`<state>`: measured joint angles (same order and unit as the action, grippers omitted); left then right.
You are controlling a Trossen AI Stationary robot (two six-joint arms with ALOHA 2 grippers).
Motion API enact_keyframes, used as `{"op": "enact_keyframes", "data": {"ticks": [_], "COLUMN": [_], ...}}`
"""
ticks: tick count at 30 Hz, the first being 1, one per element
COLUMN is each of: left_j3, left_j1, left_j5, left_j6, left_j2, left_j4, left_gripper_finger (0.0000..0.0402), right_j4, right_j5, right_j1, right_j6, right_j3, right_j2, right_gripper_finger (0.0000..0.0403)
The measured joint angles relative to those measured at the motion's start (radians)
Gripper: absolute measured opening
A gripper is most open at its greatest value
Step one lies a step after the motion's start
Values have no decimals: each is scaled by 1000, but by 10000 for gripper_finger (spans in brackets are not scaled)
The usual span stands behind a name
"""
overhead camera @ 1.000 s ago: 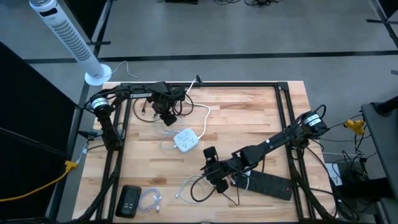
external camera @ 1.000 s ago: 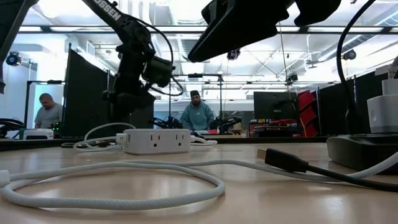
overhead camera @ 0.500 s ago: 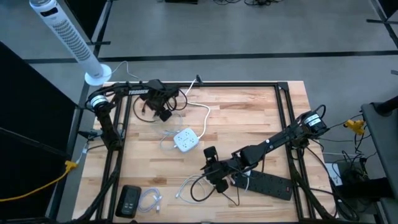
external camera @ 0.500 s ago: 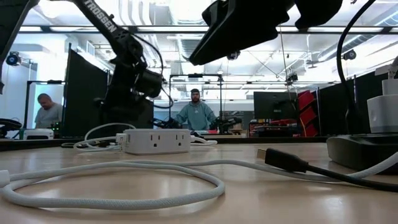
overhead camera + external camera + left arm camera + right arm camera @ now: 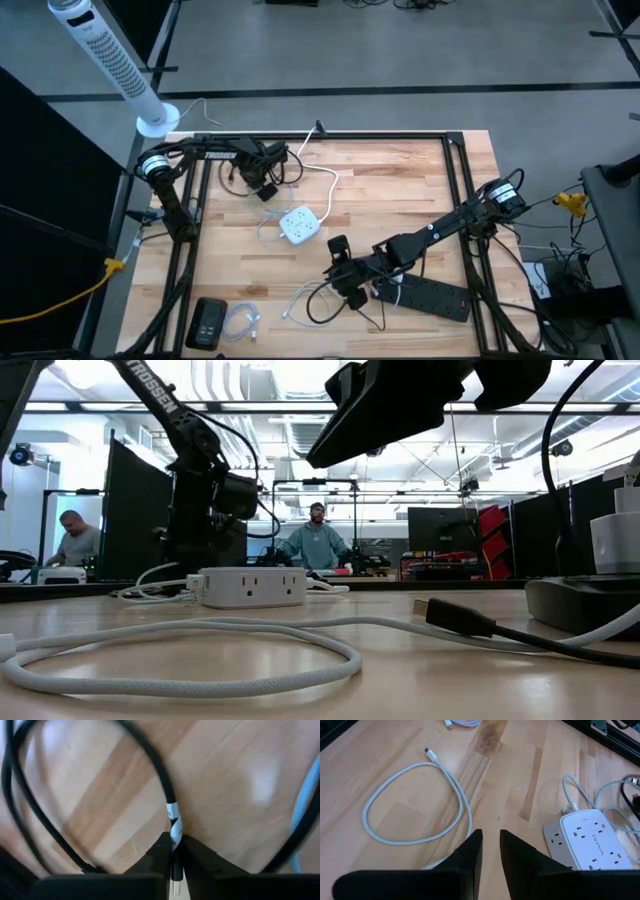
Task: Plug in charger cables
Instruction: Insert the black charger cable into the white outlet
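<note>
left gripper: far-left of table, about 10 o'clock from the white socket cube; fingers pinched onto a black cable at its white-banded section
cable axis: runs straight out ahead of the fingers, then loops back; coil lies right under this gripper
nearer arm: left, already on it
right gripper: near-right, about 4 o'clock from cube; jaws narrowly apart, nothing between them
white cable: loose loop just ahead of right gripper, small plug at the end
look: black cable thin, glossy, limp
next (judgement): carry the plug toward the cube at 4 o'clock
</note>
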<state>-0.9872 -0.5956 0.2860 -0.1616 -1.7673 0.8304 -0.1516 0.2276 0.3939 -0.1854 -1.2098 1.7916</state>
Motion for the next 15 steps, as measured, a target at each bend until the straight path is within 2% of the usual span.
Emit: {"op": "enact_keyframes", "data": {"ticks": [5, 11, 15], "left_j3": [-1, -1, 24], "left_j1": [87, 213, 357], "left_j5": [21, 63, 71], "left_j6": [-3, -20, -11], "left_j2": [104, 315, 479], "left_j4": [-20, -44, -148], "left_gripper_finger": [20, 20, 20], "right_j4": [-58, -210, -240], "right_j5": [13, 224, 255], "right_j1": [0, -1, -9], "right_j6": [-34, 30, 74], "right_j3": [0, 0, 0], "right_j2": [-2, -41, -55], "right_gripper_finger": [48, 45, 39]}}
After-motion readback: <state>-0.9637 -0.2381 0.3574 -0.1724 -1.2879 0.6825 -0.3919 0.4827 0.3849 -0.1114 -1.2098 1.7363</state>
